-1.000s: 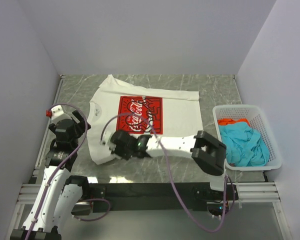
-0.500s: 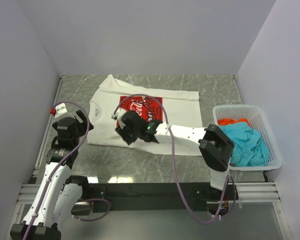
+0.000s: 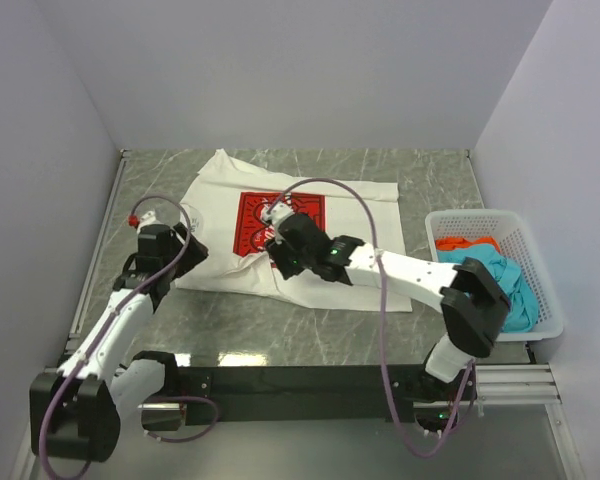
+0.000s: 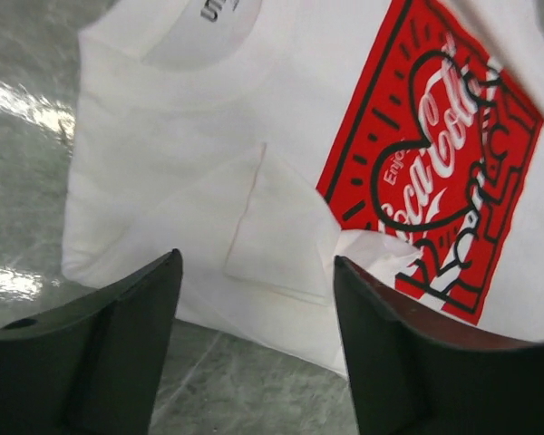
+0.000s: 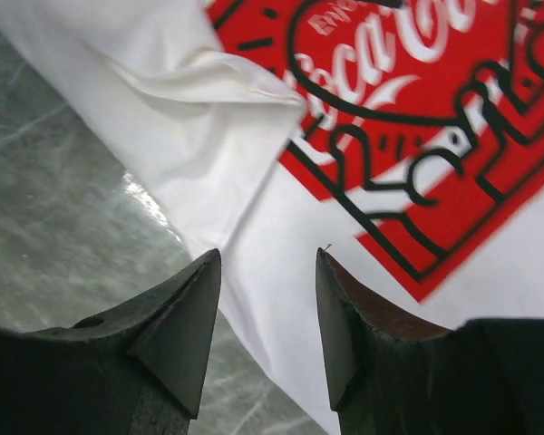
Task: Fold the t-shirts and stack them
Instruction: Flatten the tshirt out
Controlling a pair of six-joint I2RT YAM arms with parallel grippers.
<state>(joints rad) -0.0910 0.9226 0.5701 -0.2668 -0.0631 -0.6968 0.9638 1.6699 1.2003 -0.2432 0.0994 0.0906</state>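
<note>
The white t-shirt [image 3: 360, 215] with the red Coca-Cola print lies spread on the table, its near-left part folded in over the print's corner [image 5: 199, 136]. My right gripper [image 3: 278, 250] hangs open over the shirt, nothing between its fingers. My left gripper [image 3: 187, 250] stands open at the shirt's left side, above the near-left corner by the collar [image 4: 258, 263]. The shirt's folded-in sleeve [image 4: 272, 227] shows under it. The teal t-shirt [image 3: 515, 290] and the red-orange t-shirt [image 3: 460, 243] lie in the basket.
A white mesh basket [image 3: 480, 215] stands at the right edge of the grey marble table [image 3: 430, 180]. My right arm's elbow [image 3: 475, 305] overlaps the basket's near-left corner. White walls close in the table on three sides.
My right gripper carried the shirt's near-left part toward the print, then opened and let it go. My left arm swung right, up to the shirt's left edge.
</note>
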